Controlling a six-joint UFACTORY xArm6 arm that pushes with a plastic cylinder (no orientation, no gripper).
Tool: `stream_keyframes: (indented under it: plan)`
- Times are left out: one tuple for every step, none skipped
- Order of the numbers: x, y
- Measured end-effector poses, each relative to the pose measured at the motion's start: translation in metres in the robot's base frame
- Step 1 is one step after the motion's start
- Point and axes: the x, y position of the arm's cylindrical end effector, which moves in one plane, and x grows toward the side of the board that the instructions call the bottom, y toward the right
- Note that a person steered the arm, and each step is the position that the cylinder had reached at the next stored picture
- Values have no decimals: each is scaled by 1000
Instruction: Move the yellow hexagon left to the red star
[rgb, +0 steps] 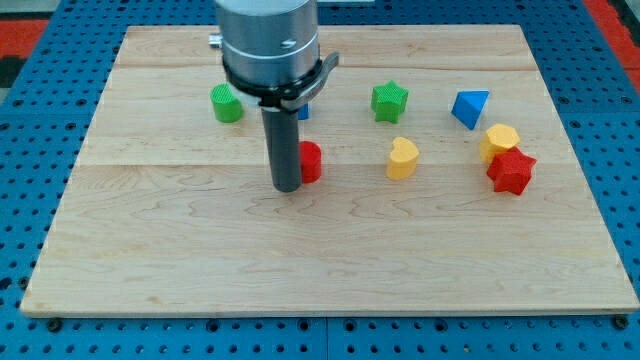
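The yellow hexagon (499, 140) sits at the view's right, touching the red star (511, 171) just below and to its right. My tip (287, 187) is down on the board near the centre-left, far to the left of both. It stands right against the left side of a red block (311, 162), whose shape is partly hidden by the rod.
A yellow heart (402, 158) lies between my tip and the hexagon. A green star (389, 101) and a blue triangle (470, 108) are above. A green block (227, 103) is at the upper left. A blue block (304, 111) peeks from behind the arm. Wooden board (320, 260).
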Motion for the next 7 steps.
stream_keyframes:
  plan:
    - [18, 19]
    - [26, 136]
    - [33, 265]
    - [59, 323]
    - [-12, 348]
    - [-69, 326]
    - [-71, 253]
